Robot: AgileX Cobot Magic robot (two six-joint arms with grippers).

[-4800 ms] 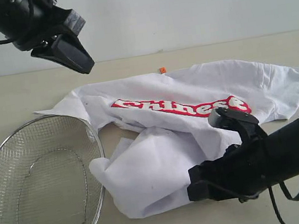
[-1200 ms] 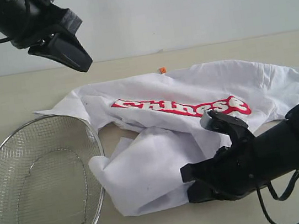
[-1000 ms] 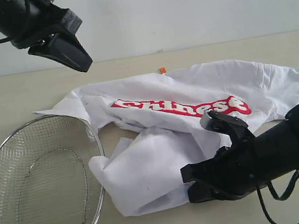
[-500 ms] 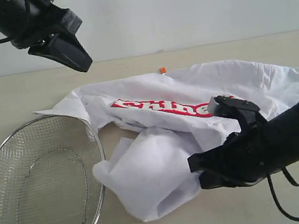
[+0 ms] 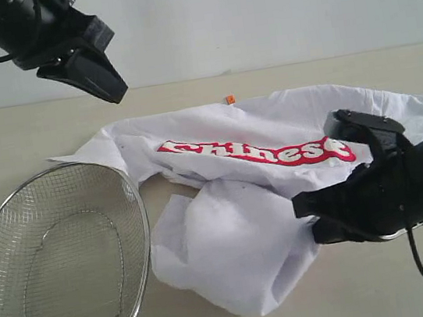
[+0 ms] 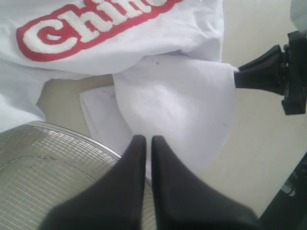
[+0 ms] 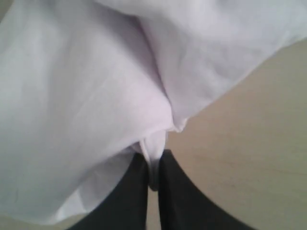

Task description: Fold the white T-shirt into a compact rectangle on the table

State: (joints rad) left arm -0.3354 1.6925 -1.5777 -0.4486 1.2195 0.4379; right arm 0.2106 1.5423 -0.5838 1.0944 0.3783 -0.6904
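While the white T-shirt (image 5: 229, 227) lay crumpled on the table (image 5: 27, 137), outside the wire-mesh basket (image 5: 68, 257) and just beside its rim, the right gripper (image 5: 305, 220) was moving a little above the tabletop, pinching a fold of the shirt's near edge. The left gripper (image 5: 116, 97) hung high over the far left, tilted downward, jaws pressed together, clear of the shirt.

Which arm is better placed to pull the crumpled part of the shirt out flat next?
Right. The right pincer is shut on a fold of the white T-shirt, a little above the table. The left pincer is shut on nothing, raised high.
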